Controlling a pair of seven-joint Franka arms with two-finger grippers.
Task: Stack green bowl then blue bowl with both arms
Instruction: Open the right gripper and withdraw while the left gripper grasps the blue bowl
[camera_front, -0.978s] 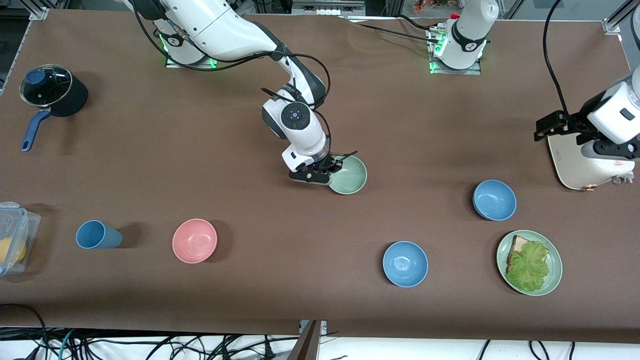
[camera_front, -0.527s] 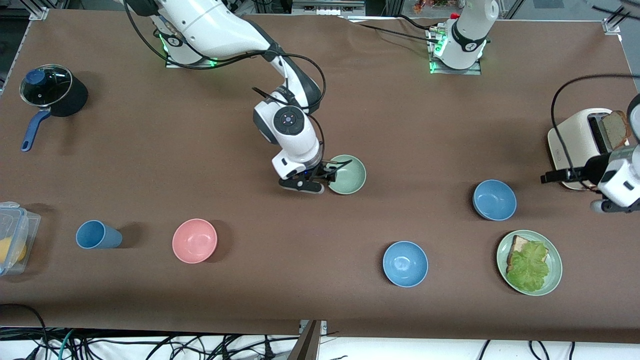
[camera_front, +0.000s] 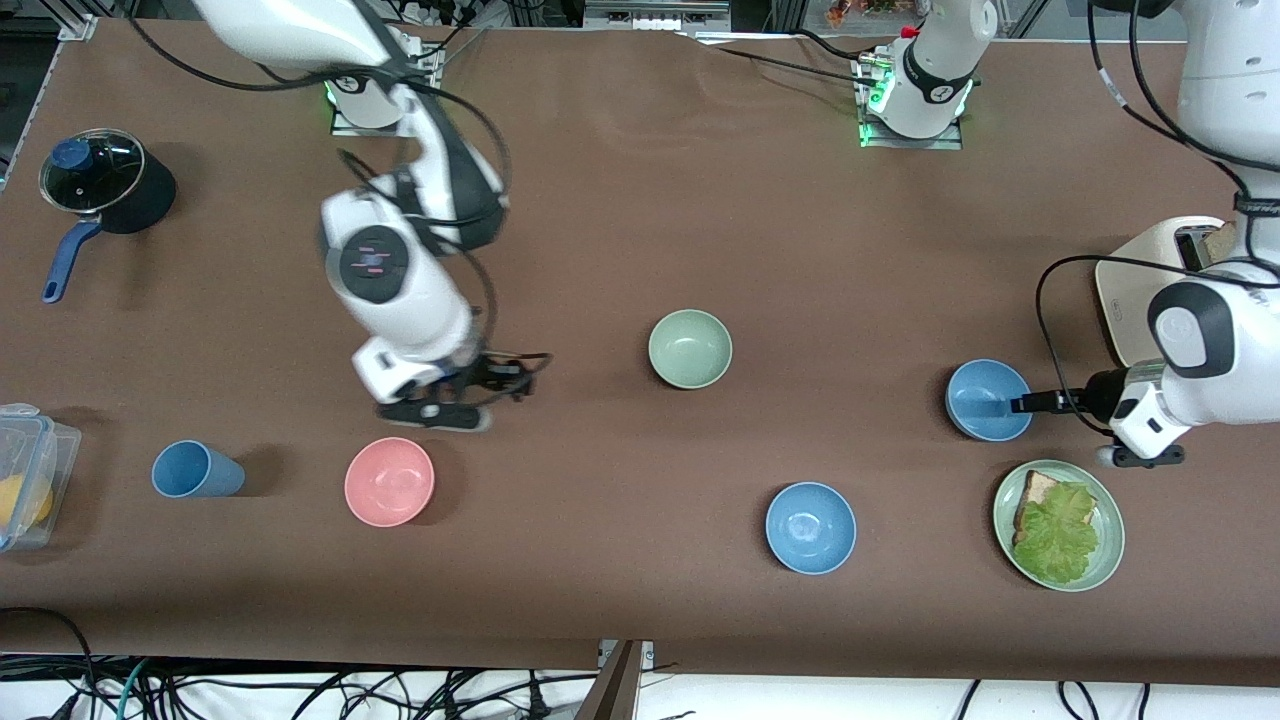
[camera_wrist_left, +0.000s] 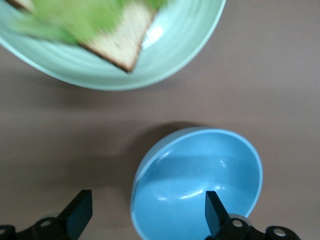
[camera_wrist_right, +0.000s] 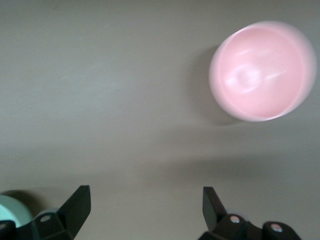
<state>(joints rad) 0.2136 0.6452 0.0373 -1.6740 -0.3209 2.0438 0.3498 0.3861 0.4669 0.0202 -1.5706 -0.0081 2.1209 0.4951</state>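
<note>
The green bowl stands alone at mid table, empty; its edge shows in the right wrist view. Two blue bowls stand toward the left arm's end: one beside the toaster, another nearer the front camera. My left gripper is open at the first blue bowl, whose rim lies between the fingers, one fingertip over the bowl's inside. My right gripper is open and empty over bare table, between the green bowl and the pink bowl.
A green plate with bread and lettuce lies beside the left gripper, also in the left wrist view. A toaster, a blue cup, a plastic container and a lidded pot stand around the edges. The pink bowl shows in the right wrist view.
My right gripper left the green bowl's rim and moved toward the pink bowl. My left gripper came from over the toaster down to the blue bowl's rim.
</note>
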